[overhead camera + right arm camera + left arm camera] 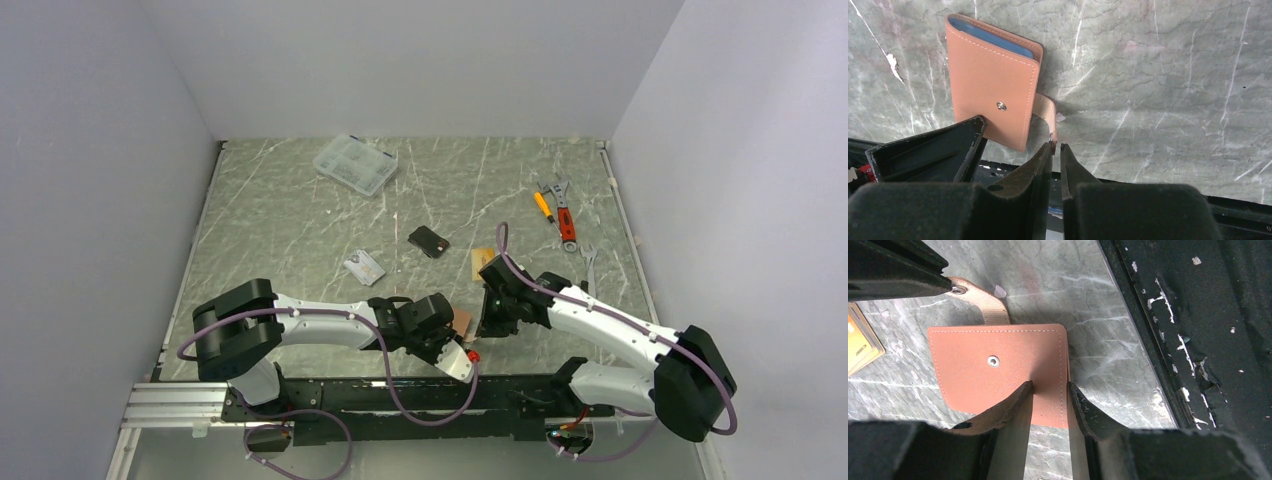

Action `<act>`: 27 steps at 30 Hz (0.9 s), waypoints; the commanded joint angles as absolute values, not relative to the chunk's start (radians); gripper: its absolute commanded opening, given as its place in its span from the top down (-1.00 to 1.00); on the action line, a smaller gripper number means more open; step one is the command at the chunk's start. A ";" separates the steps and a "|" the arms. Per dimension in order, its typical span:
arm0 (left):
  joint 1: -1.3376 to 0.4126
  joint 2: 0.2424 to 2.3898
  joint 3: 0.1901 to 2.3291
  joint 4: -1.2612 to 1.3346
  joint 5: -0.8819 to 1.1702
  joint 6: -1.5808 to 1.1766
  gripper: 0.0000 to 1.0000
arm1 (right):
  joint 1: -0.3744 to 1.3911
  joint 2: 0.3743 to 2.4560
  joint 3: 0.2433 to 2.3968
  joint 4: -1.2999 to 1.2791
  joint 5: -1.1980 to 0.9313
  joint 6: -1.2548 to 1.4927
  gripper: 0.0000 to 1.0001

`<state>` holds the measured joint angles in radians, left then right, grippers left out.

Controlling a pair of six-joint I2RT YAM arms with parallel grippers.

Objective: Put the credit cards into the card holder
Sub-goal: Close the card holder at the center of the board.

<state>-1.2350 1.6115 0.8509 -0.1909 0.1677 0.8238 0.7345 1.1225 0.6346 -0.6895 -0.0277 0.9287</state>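
Card holder flat, snap face up, tab toward right tool, grip unclear, left tool part-spread on it

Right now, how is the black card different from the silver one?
The black card is dark; the silver card is pale grey. The black card lies farther back on the table, the silver card nearer and more to the left. Both are small, lie flat and sit outside the card holder.
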 commanded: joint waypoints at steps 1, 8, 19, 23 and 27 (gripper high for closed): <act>-1.239 1.597 0.841 -0.224 0.159 0.824 0.30 | 0.736 1.130 0.665 -0.691 -0.023 0.915 0.71; -1.239 1.600 0.845 -0.228 0.158 0.823 0.31 | 0.734 1.138 0.666 -0.668 -0.024 0.924 0.79; -1.239 1.604 0.844 -0.224 0.152 0.828 0.31 | 0.736 1.096 0.646 -0.562 -0.080 0.935 1.00; -1.239 1.610 0.838 -0.223 0.154 0.834 0.32 | 0.744 1.140 0.660 -0.505 -0.129 0.928 1.00; -1.239 1.609 0.843 -0.228 0.156 0.833 0.32 | 0.750 1.222 0.677 -0.450 -0.159 0.916 1.00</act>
